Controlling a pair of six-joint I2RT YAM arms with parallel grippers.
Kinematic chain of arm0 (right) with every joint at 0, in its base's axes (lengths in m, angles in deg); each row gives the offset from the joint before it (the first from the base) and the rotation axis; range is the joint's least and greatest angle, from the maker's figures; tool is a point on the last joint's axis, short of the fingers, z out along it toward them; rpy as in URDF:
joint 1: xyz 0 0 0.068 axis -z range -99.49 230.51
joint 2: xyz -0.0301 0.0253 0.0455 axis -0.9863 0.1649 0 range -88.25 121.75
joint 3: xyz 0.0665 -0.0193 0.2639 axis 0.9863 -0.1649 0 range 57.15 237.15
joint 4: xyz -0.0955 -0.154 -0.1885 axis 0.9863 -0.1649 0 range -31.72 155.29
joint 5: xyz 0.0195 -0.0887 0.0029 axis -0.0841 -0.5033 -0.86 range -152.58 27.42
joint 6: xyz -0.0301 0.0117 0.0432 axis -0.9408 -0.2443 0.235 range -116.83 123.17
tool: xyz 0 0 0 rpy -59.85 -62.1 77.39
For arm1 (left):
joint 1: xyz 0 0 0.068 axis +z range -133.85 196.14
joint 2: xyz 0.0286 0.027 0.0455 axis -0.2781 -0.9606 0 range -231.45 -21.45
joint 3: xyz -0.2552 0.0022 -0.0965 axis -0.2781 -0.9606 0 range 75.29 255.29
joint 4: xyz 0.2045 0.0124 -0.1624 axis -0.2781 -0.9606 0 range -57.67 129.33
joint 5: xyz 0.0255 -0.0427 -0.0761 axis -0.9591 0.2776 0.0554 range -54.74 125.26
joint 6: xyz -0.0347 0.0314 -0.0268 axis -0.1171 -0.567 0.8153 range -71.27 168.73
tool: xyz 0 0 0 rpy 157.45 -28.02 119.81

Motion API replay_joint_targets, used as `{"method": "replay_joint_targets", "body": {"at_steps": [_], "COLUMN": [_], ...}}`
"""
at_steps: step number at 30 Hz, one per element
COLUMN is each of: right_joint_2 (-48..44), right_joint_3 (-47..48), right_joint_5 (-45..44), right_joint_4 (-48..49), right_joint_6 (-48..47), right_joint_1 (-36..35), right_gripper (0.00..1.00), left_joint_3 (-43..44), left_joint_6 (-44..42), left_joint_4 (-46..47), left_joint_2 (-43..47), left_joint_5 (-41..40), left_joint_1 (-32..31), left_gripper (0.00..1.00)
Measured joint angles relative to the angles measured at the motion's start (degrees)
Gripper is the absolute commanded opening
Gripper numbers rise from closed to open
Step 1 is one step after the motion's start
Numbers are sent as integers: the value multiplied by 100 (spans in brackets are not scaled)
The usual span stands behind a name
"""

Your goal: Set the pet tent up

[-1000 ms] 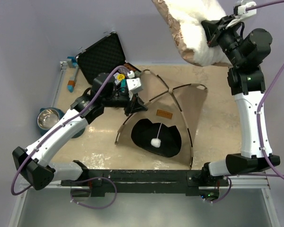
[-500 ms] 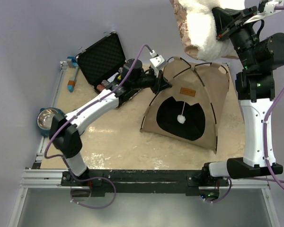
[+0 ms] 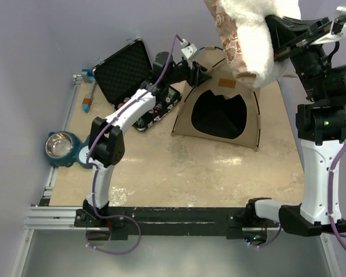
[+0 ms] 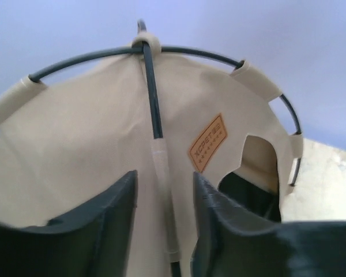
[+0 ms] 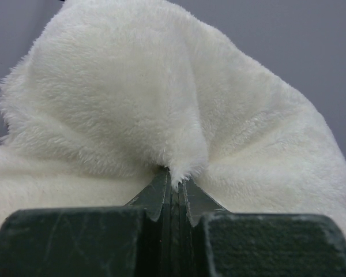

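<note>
The tent (image 3: 210, 92) stands erect at the far centre of the table (image 3: 190, 173), opening facing the arm bases. The left gripper (image 3: 199, 74) is at the tent's upper left edge. In the left wrist view its jaws stand apart and straddle a dark pole (image 4: 153, 98) in its sleeve, with a gap visible on each side; the label (image 4: 208, 141) lies just right of them. The right gripper (image 5: 173, 182) is clenched on a fold of the pillow (image 3: 248, 34), held above the tent's far right corner.
</note>
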Motion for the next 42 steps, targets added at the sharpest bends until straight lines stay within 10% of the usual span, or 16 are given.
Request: {"method": "replay_joint_targets", "body": {"at_steps": [1,3,13,23,31,32,36,42], "right_joint_2": [-28,-87,-918,-2343,-2236,-2210,-1904,-1084], "right_joint_3": [-15,-70,-1316,-3595,-5482,-5654,-6028,-6013], "right_joint_5": [42,98,1427,2839,2520,2396,1727,686], "right_joint_4": [11,42,-13,-2846,-3633,-3464,-2673,-2212], "right_joint_6": [0,0,-157,-3410,-5300,-5265,-4966,-4391], "right_joint_1": [0,0,-24,-81,-1290,-1681,-3274,-4183], "right_gripper": [0,0,0,0,0,4,72,96], "left_joint_3": [125,332,251,-3051,-5357,-5552,-5810,-5836], "left_joint_6": [-52,-66,431,1019,1193,1235,1233,863], "left_joint_4": [7,13,-1078,-2509,-3473,-3534,-3705,-4227], "left_joint_2": [-50,-76,1480,4402,5254,5449,5980,5995], "left_joint_5": [72,190,186,887,1589,1648,1786,1606], "left_joint_1": [72,229,1329,4957,5007,5007,4994,4931], "left_gripper": [88,99,99,100,100,100,100,100]}}
